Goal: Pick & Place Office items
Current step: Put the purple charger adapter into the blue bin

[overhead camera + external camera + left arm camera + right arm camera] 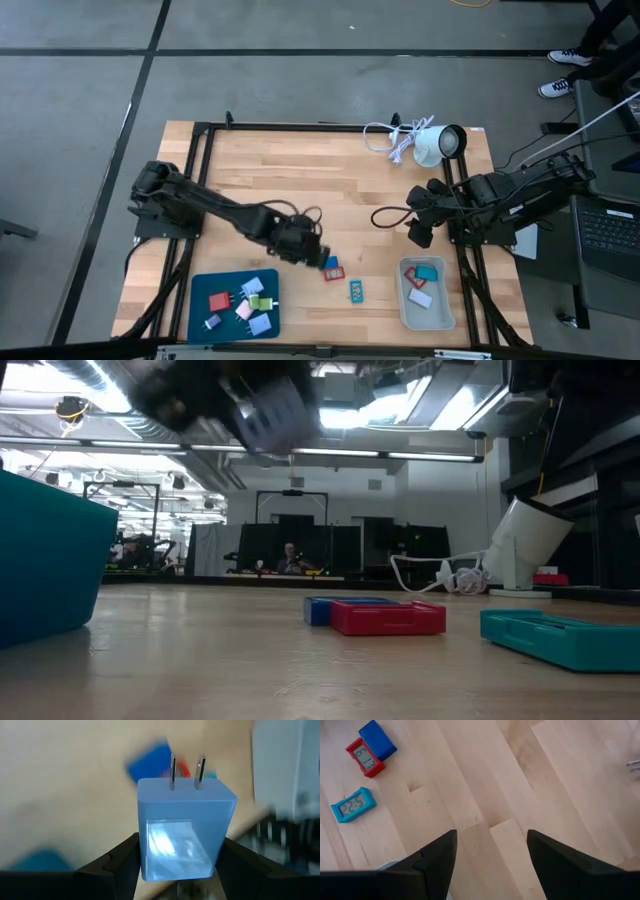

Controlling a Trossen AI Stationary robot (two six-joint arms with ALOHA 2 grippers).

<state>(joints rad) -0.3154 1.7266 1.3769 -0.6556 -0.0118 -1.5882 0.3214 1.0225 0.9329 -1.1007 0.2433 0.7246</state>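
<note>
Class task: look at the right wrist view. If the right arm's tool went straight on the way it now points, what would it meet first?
Most likely bare wooden table: the open right tool faces only planks. The teal clock and red clock lie well off to one side, though depth is unclear.

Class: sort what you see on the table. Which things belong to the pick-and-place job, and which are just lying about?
Job:
- blue plug in left end effector
- red clock
- teal clock
- blue tray
- grey bin

Lying about:
- white lamp
- its cord

The left arm stretches across the tabletop, its tool (318, 256) clamped tight. The right arm sits folded at the edge, its tool (418, 222) spread wide.
</note>
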